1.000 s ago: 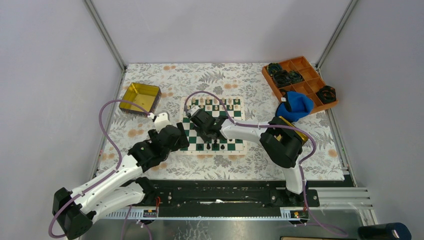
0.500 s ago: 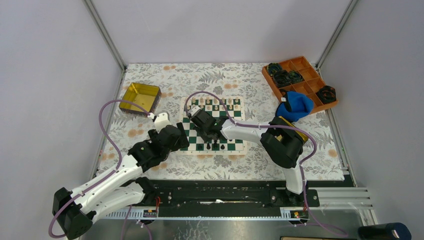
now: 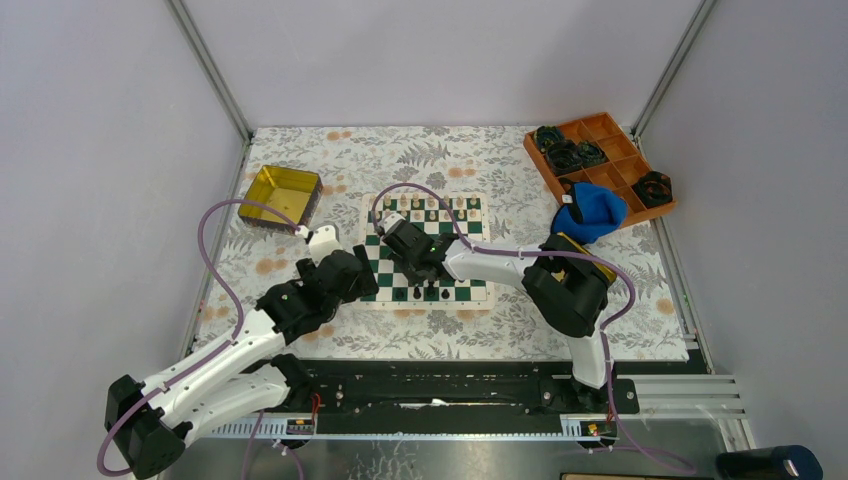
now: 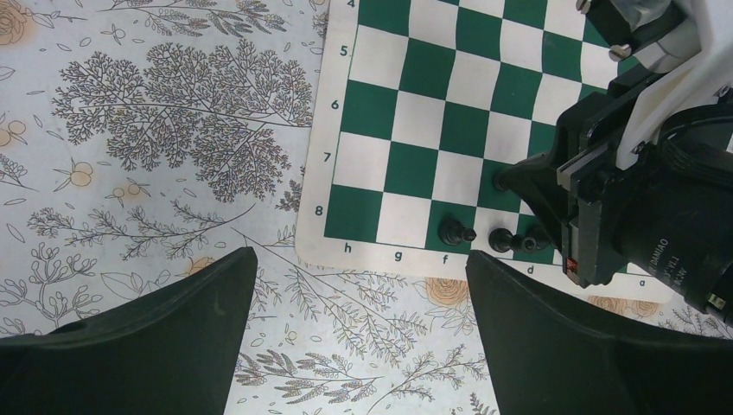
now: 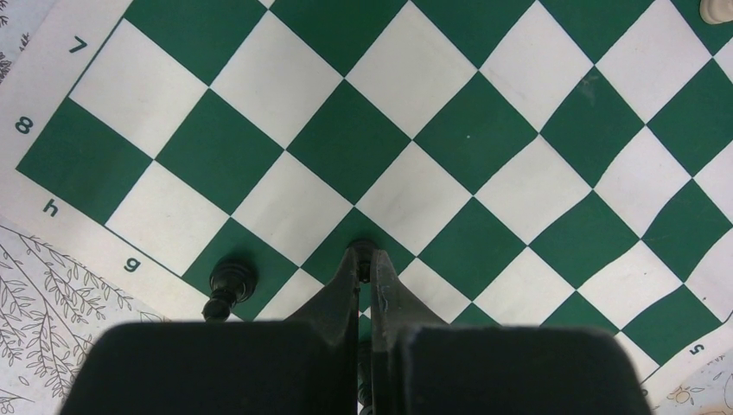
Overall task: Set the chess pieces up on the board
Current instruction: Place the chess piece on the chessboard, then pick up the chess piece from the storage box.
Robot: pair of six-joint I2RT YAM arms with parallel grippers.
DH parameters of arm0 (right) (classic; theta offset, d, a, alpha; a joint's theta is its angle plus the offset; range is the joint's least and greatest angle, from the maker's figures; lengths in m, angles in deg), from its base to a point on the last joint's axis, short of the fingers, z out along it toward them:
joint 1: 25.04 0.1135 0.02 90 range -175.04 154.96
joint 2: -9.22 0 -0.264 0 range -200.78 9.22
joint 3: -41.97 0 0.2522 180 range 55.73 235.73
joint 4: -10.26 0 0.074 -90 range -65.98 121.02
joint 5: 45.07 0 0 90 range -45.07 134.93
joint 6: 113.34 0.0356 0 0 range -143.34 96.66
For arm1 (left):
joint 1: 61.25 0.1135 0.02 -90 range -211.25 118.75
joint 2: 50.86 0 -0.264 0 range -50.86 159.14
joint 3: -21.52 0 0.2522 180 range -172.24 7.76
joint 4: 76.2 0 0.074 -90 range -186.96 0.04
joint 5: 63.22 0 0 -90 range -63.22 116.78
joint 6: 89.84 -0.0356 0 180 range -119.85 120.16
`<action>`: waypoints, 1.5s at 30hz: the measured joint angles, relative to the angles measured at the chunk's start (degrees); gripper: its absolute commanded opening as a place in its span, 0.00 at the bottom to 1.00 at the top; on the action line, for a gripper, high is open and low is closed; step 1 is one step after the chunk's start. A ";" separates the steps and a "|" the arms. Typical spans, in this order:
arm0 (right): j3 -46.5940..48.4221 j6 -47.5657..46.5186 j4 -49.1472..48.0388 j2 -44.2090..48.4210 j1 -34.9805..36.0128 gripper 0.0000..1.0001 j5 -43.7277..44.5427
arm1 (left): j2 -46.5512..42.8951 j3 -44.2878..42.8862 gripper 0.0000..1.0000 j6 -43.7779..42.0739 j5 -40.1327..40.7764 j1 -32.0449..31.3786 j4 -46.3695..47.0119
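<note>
Board directly under right end effector

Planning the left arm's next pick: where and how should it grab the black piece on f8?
Grip the black piece by its slim body, from straight above: it seems to stand upright and round, so any jaw angle suits. Mind the second black piece close beside it.

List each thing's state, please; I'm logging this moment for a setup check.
left tool: open, empty.
right tool: shut, empty.
board: flat, partly set.
near-row black pieces: upright.
cream pieces: upright on far rows.
gold tin: open.
</note>
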 measured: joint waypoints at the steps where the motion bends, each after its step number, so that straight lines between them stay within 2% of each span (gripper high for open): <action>1: 0.00 0.00 0.00 0.00 0.00 0.00 0.00 | 0.00 0.00 0.99 0.00 0.00 0.00 0.00; 6: -0.07 0.00 -0.04 0.02 0.00 0.01 0.00 | -0.02 0.00 0.99 0.00 -0.02 0.00 0.00; 13: -0.17 -0.07 -0.02 0.02 0.00 0.27 0.00 | 0.00 0.00 0.99 0.00 -0.02 0.00 0.00; 19: -1.03 -0.39 1.53 0.02 0.00 0.39 0.00 | 0.00 0.00 0.99 0.00 -0.02 0.00 0.00; 32: -1.01 -0.68 3.23 0.61 0.00 0.41 -0.02 | 0.59 0.00 0.99 0.00 -0.02 0.00 0.00; 45: -0.50 -0.63 4.33 10.69 0.00 0.41 0.22 | 0.59 0.00 0.99 0.00 -0.02 0.00 0.00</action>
